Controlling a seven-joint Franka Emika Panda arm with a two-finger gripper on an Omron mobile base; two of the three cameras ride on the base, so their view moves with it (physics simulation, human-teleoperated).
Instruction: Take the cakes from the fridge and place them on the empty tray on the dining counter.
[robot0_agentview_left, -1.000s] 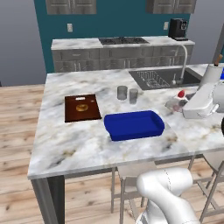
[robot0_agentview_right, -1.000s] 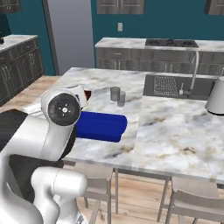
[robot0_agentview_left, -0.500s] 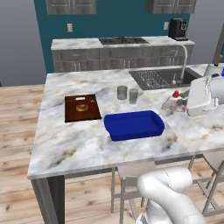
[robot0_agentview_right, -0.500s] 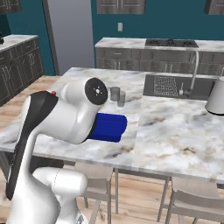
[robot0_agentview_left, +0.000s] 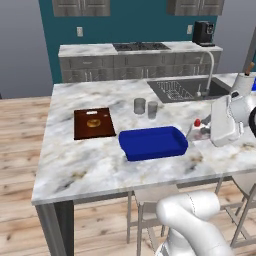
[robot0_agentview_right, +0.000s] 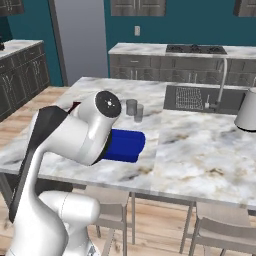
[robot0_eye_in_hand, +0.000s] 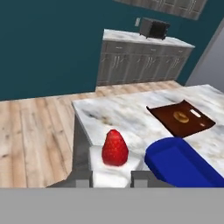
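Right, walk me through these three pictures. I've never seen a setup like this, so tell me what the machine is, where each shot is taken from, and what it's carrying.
This is a simulated kitchen with a white robot arm on a base that can drive. Two cameras ride on the base, behind the arm to its left and right, looking down over the marble dining counter. The third sits on the hand and looks along the gripper.

On the counter lie a blue tray, bare inside, a brown wooden board with a round pastry, and two small cups near the sink.

The gripper is shut on a white cake wedge with a red top, held just beside the tray's right end.
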